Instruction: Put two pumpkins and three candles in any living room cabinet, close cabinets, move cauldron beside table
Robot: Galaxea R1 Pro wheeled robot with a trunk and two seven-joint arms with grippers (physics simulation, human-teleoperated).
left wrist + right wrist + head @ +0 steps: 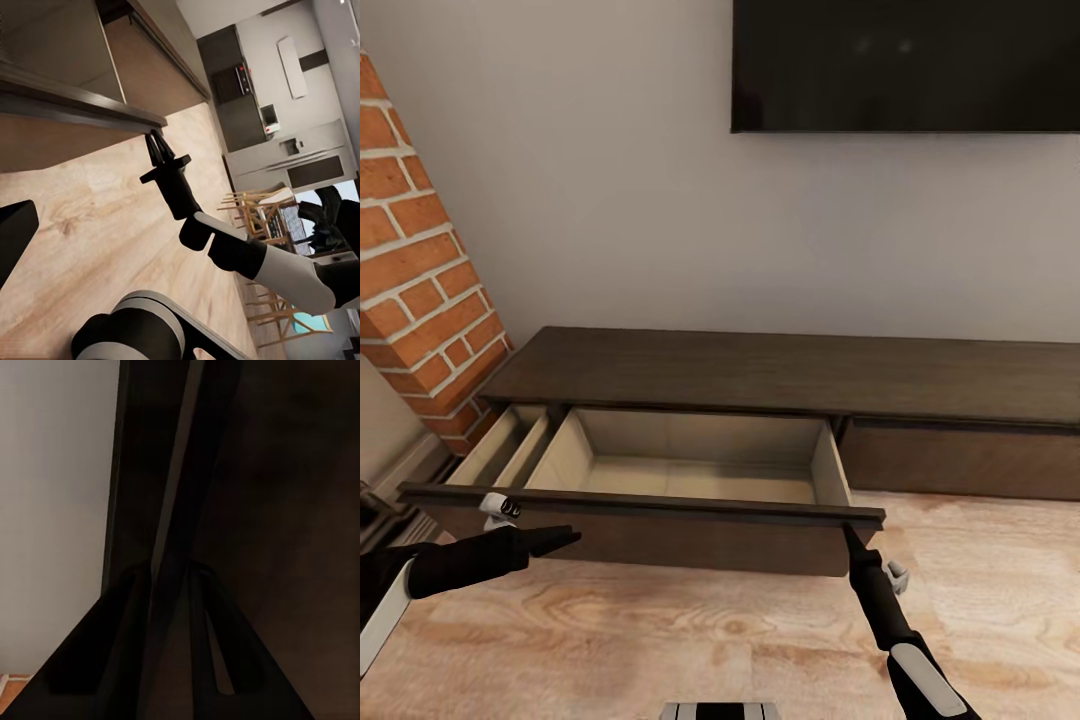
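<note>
The cabinet (790, 375), a long low console of dark-brown grained wood, stands against the pale far wall under a black screen (905, 62), its wide handle-less drawer (660, 505) pulled out to show a smooth beige interior. The right gripper (850, 531) has its thin black fingers closed around the right end of the drawer front's top edge. The left gripper (565, 540), fingers wide open, hovers just before the front's left part, above pale wood-grain floor (660, 620), with a red brick pillar (420, 290) to the left.

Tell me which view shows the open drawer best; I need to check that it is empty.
The head view: the cabinet's open drawer shows its whole pale interior, with nothing in it. The left wrist view catches only its front and part of a side wall, the right wrist view just a dark edge between the right gripper's fingers.
</note>
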